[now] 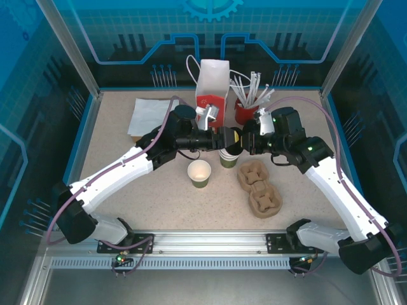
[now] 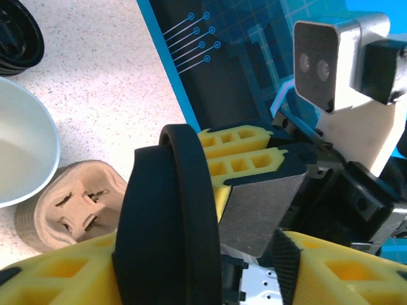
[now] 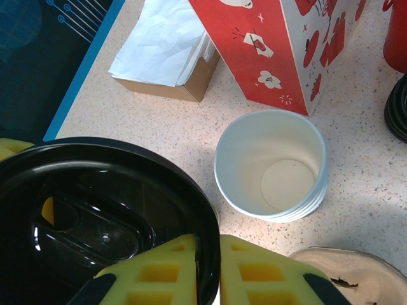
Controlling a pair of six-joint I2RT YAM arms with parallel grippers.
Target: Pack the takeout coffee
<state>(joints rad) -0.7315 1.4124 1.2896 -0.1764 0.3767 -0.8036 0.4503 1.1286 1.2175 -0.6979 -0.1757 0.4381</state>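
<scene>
The takeout coffee, a small cream-white cup with a green lower band, stands open and upright on the table, in front of both grippers. Above the nested cup stack the grippers meet. My right gripper is shut on the rim of a black lid. My left gripper straddles the same lid, seen edge-on. One yellow finger lies against the lid. A gap remains before the other finger.
The red paper bag stands open at the back, with white napkins to its left and a red holder of straws to its right. The brown pulp carrier lies at front right. The cup stack sits below the lid.
</scene>
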